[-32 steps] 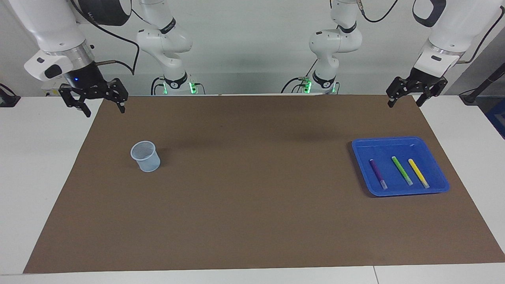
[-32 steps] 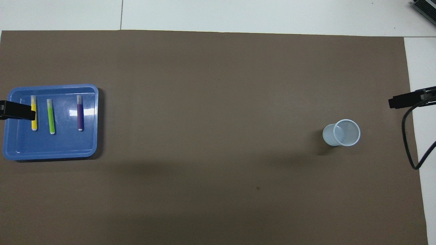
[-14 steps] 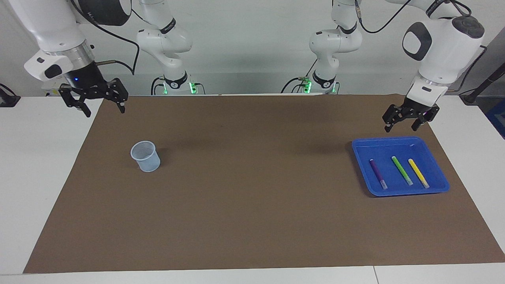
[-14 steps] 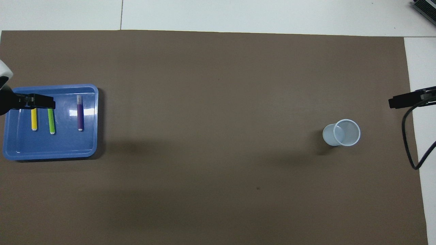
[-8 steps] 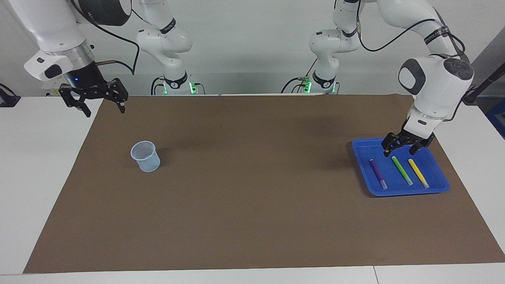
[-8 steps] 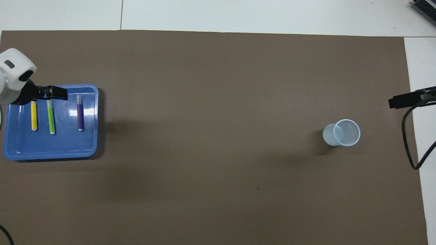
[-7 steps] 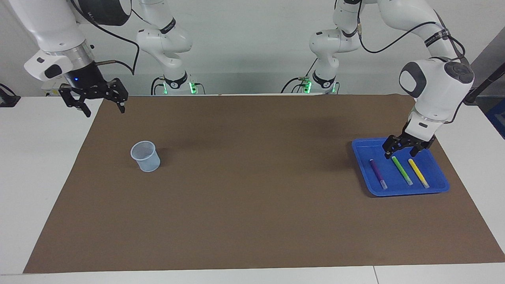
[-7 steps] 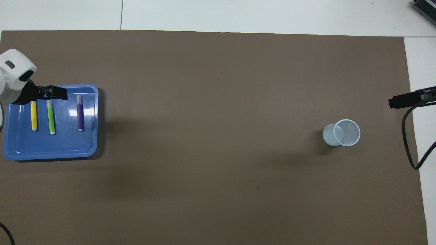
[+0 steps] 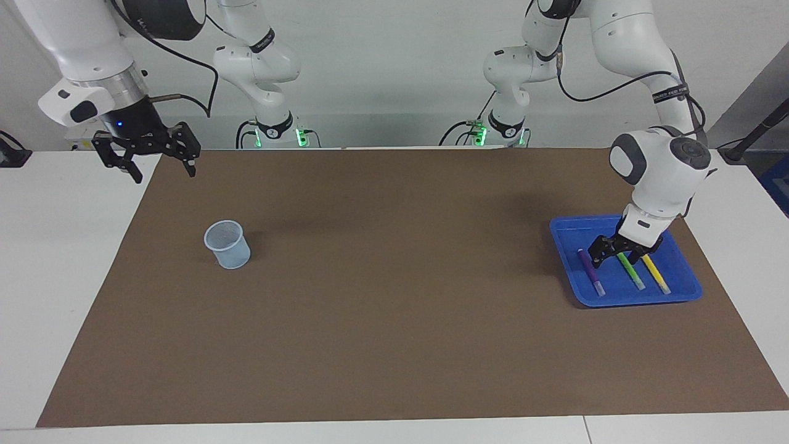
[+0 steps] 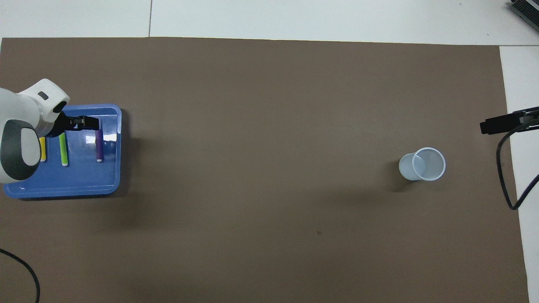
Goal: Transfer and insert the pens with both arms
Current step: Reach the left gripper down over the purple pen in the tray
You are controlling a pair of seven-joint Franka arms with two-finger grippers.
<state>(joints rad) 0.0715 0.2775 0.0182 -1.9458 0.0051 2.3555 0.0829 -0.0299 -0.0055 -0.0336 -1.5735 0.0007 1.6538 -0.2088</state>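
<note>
Left gripper (image 9: 619, 255) low over the shallow blue plastic tray (image 9: 681, 293) at the left arm's end of the table (image 9: 394, 382), fingers spread wide near the purple pen, nothing held. Green pen and yellow pen (image 9: 654, 272) lie parallel beside it, spaced for access. Right gripper (image 9: 161, 160) waits wide open near the pale translucent plastic cup (image 9: 227, 245), likely the insert target.

Two white jointed robot arms, the left arm (image 9: 662, 166) with grey oval joint caps, the right arm (image 9: 92, 68) with a silver wrist ring (black cables trail along both), each ending in black grippers.
</note>
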